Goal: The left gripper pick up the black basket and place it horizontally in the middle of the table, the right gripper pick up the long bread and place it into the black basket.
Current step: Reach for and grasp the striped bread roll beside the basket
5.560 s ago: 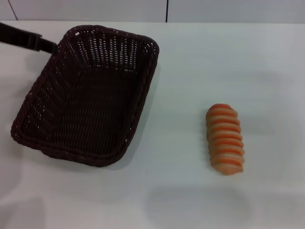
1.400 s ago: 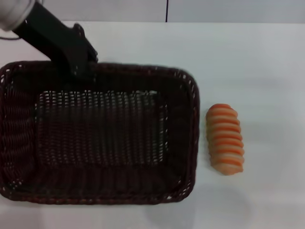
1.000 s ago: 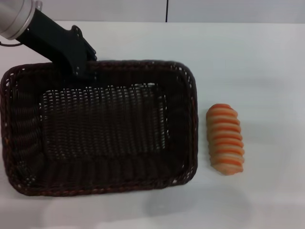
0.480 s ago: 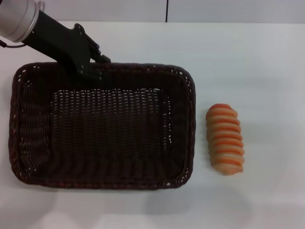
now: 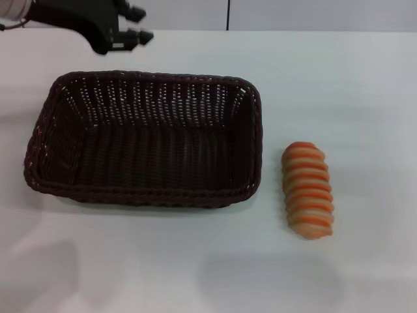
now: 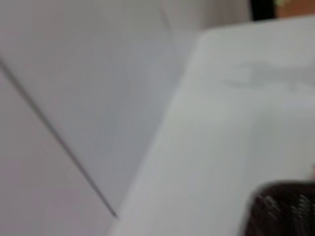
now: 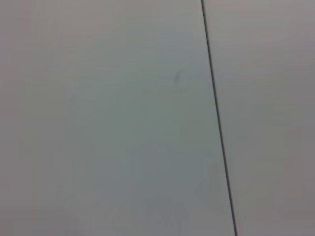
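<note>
The black basket (image 5: 146, 140) lies lengthwise across the white table (image 5: 339, 78), left of centre in the head view, resting flat and empty. A corner of it shows in the left wrist view (image 6: 283, 209). My left gripper (image 5: 138, 25) is open and empty, above and behind the basket's far left rim, clear of it. The long bread (image 5: 307, 189), orange and cream striped, lies on the table just right of the basket, a small gap between them. My right gripper is out of view; its wrist view shows only a plain surface.
A pale wall with a dark vertical seam (image 5: 229, 14) runs behind the table's far edge. The left wrist view shows the table's edge (image 6: 162, 142) and the wall beside it.
My left gripper has let go of the basket's far rim and lifted up and back. The basket has settled flat on the table, slightly farther back than before. The bread has not moved.
</note>
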Available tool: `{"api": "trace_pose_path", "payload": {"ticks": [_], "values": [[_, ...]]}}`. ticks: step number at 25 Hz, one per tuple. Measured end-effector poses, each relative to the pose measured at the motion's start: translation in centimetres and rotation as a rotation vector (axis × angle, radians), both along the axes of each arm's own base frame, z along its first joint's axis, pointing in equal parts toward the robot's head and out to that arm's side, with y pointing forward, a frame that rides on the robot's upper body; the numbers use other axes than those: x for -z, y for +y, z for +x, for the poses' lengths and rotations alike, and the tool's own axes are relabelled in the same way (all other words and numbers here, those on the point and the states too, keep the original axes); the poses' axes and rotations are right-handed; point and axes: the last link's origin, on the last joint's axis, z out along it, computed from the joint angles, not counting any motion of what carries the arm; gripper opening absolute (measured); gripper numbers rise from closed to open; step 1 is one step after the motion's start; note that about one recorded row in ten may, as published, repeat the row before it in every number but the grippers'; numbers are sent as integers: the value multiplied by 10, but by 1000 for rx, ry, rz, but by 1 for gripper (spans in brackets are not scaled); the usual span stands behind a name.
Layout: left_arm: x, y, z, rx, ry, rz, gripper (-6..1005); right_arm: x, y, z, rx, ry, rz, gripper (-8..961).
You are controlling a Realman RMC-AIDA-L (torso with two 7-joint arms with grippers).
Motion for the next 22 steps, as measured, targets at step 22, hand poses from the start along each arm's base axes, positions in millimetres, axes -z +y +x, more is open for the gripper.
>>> {"api": "trace_pose_path", "payload": {"ticks": [22], "values": [[-64, -2, -77, -184, -703, 540, 334, 29, 3, -45, 143, 26, -496, 609]]}}
